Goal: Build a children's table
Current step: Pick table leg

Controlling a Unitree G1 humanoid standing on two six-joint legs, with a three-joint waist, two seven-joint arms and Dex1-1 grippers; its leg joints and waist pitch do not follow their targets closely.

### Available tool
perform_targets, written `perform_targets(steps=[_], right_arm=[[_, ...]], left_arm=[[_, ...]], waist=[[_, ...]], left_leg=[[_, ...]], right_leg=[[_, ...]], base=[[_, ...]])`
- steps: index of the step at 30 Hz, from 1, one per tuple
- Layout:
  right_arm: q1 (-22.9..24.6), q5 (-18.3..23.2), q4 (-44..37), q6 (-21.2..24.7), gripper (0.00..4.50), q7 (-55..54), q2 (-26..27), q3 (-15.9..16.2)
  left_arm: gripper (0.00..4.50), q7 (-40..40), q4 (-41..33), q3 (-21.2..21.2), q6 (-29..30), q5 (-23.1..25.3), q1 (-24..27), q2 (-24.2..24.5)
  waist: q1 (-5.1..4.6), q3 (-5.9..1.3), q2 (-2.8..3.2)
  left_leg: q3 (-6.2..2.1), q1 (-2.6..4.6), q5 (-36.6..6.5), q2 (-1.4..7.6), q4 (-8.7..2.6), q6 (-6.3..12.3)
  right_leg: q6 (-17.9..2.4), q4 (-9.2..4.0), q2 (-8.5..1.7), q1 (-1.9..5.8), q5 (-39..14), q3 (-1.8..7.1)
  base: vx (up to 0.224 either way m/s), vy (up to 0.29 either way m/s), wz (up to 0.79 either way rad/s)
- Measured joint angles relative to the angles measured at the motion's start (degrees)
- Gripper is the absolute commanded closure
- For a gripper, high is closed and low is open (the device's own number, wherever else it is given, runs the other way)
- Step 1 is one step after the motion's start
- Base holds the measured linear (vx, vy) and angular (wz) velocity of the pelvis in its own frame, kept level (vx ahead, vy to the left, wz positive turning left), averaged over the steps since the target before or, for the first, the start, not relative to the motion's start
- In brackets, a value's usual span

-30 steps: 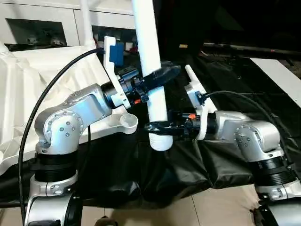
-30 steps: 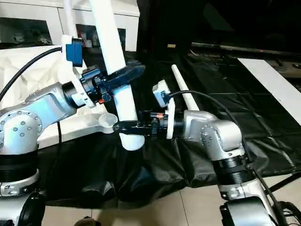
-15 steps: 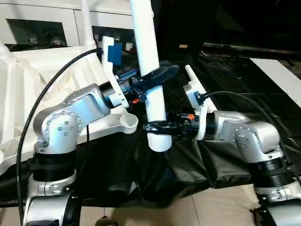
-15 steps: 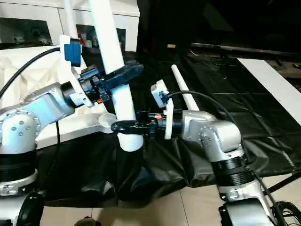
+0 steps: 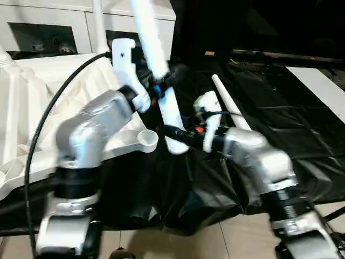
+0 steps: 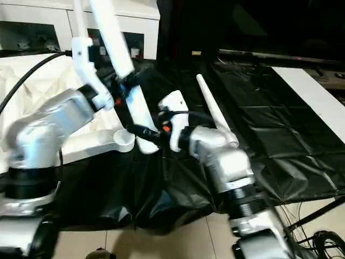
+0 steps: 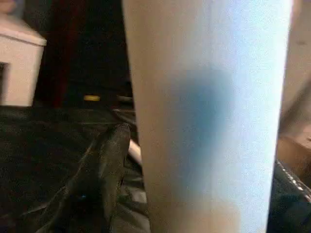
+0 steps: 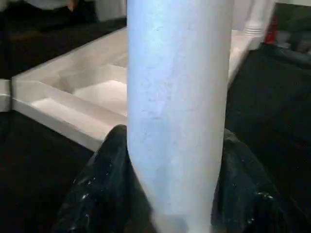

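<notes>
While tilted, white leg (image 5: 161, 94) between both grippers' fingers (image 8: 104, 194).

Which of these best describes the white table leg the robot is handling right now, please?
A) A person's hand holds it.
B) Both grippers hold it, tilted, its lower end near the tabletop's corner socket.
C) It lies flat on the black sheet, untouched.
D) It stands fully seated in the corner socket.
B: the leg is tilted, gripped by the left gripper above and the right gripper below, its end beside the corner socket.
</notes>
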Motion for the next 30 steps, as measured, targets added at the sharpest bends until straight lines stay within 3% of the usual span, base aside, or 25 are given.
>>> perform_targets(steps=[5, 7, 8, 14, 18, 27, 30], right_arm=[[0.0, -2.2, 1.8, -3.2, 2.58, -3.7, 2.4, 0.3], [0.0, -3.1, 2.9, -5.0, 2.58, -4.4, 2.9, 0.5], [0.0, -3.5, 3.2, -5.8, 2.58, -4.5, 3.0, 0.5], [0.0, -4.2, 4.5, -7.8, 2.58, -4.9, 3.4, 0.5], [0.0, -4.8, 5.0, -9.0, 2.58, -4.7, 3.7, 0.6], [0.0, -6.0, 6.6, -10.7, 2.58, -4.3, 3.6, 1.0], [0.0, -5.1, 6.6, -10.3, 1.88, -3.0, 3.6, 0.8]], left_arm=[[1.29, 4.0, 0.2, 1.9, -1.0, 0.2, -0.1, -2.6], [1.29, 6.0, 0.2, 5.4, -1.0, -2.5, -0.5, -5.6], [1.54, 6.5, 0.2, 6.2, -1.0, -3.2, -0.5, -6.2], [2.05, 7.0, -0.9, 8.7, 0.0, -7.3, -0.5, -7.9], [2.31, 6.9, -2.0, 8.7, 0.7, -7.0, -0.2, -7.5], [2.67, 3.2, -3.9, 2.7, 0.3, -2.4, 1.1, -2.1], [2.68, 0.1, -4.4, 0.7, 0.0, -1.8, 1.4, -0.1]], waist=[[-0.09, 0.04, 0.05], [-0.01, 0.03, 0.05], [0.01, 0.03, 0.05], [-0.07, 0.03, 0.04], [-0.17, 0.02, 0.02], [-0.20, 0.02, 0.02], [-0.34, 0.02, 0.03]], left_leg=[[0.01, -0.04, 0.0, 0.00, 0.00, 0.00], [0.01, -0.07, 0.0, -0.01, 0.01, 0.01], [0.01, -0.07, 0.0, -0.01, 0.01, 0.01], [0.01, -0.06, 0.0, 0.00, 0.01, 0.01], [0.01, -0.06, 0.0, 0.00, 0.01, 0.01], [0.02, -0.07, 0.0, 0.00, 0.00, 0.01], [0.01, -0.07, 0.0, 0.00, 0.00, 0.01]], right_leg=[[0.0, -0.08, 0.01, -0.02, 0.0, 0.02], [0.0, -0.12, 0.01, 0.00, 0.0, 0.02], [0.0, -0.12, 0.00, 0.00, 0.0, 0.02], [0.0, -0.09, 0.01, -0.02, 0.0, 0.00], [0.0, -0.09, 0.01, -0.02, 0.0, 0.01], [0.0, -0.10, 0.01, -0.03, 0.0, 0.02], [0.0, -0.08, 0.01, -0.04, 0.0, 0.01]], base=[[0.000, 0.000, 0.00], [0.000, 0.000, 0.00], [0.000, 0.000, 0.00], [0.000, 0.000, 0.00], [0.000, 0.000, 0.00], [0.000, 0.000, 0.00], [0.000, 0.000, 0.00]])
